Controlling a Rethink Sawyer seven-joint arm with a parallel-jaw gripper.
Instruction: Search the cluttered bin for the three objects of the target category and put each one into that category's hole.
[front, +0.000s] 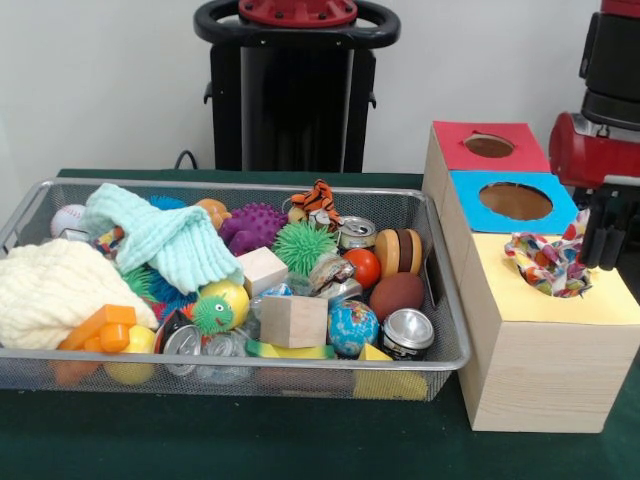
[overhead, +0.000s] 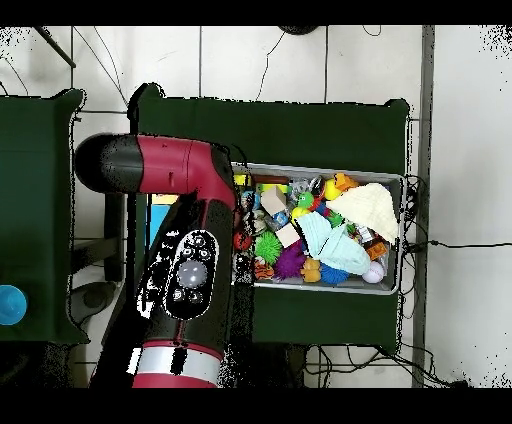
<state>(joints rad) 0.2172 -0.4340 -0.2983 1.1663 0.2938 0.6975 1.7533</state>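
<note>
The wire-mesh bin (front: 320, 380) is packed with toys, balls, cans and blocks; it also shows in the overhead view (overhead: 398, 182). One polka-dot cloth (front: 548, 262) lies bunched over the round hole in the yellow-topped wooden box (front: 610, 300), partly sunk into it, with one corner sticking up. My gripper (front: 603, 262) hangs just right of the cloth, low over the yellow top and touching that corner. I cannot make out any other dotted cloth in the clutter. In the overhead view my red arm (overhead: 185, 270) hides the boxes and the gripper.
The blue-topped box (front: 465, 210) and the red-topped box (front: 450, 145) stand in a row behind the yellow one. A mint knitted cloth (front: 165, 240) and a cream knitted cloth (front: 50, 290) cover the bin's left part. The robot pedestal (front: 295, 90) stands behind.
</note>
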